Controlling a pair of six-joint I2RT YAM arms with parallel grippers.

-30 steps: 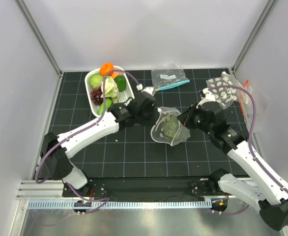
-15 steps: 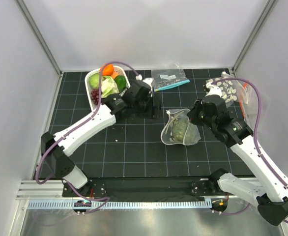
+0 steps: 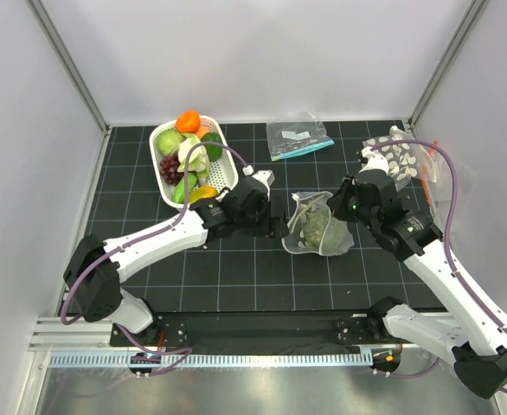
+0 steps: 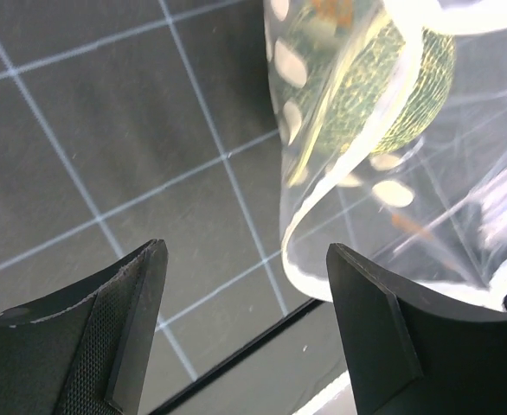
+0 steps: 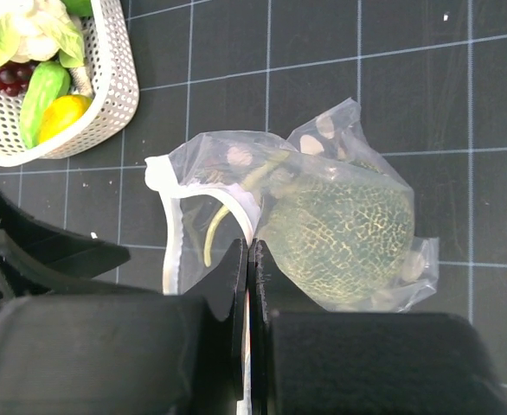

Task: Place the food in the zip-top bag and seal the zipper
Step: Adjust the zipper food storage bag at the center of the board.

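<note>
Zip-top bag lies on the tabletop between the arms, netted green melon inside. The right pincer is clenched on its white zipper rim, and the left pincer is released and empty just beside it. We judge the risk thus: the floppy mouth is held at one point only, so a tug could slip the rim free or spill the melon, or the left pincer could shove the film aside.

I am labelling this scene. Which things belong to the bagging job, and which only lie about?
Job: dotted bag, its zipper, melon inside it, toy food in the white basket, right tool gripping the bag rim.
Lying about: small bag with teal strip, second dotted bag far right.
</note>
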